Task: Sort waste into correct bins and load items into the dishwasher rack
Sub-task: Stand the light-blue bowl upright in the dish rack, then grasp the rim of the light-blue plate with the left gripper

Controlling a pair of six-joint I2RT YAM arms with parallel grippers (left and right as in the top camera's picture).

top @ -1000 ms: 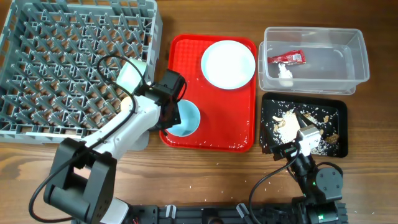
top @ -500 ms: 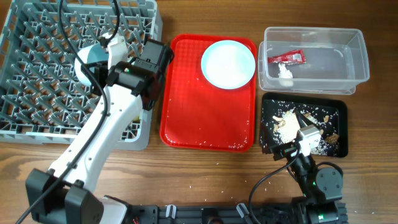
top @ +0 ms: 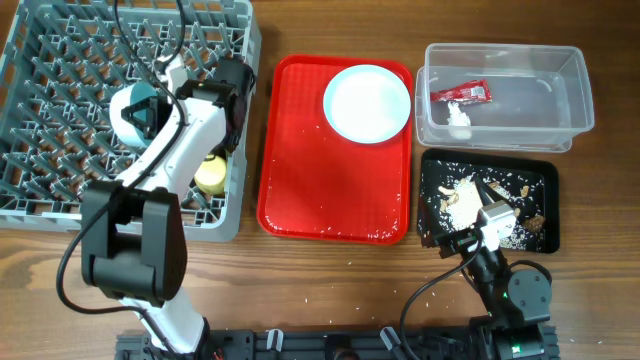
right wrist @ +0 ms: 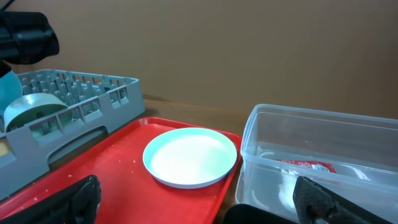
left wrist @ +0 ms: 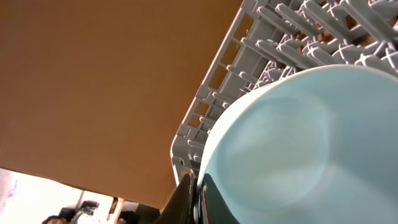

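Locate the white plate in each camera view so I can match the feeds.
Overhead: white plate at top centre, on the red tray's far end.
Left wrist: not in it; the gripped bowl fills the view.
Right wrist: plate at centre, on the tray.
Shared landmark: grey rack.

We find rack (top: pixel 60 60) at frame left; plate (top: pixel 367 103) on serving tray (top: pixel 320 190), centre; tub (top: pixel 565 95) above shallow tray (top: pixel 490 158), right.

White left arm (top: pixel 172 155), black joints (top: pixel 135 250), thin black cables (top: pixel 408 308), black right arm (top: pixel 520 292)
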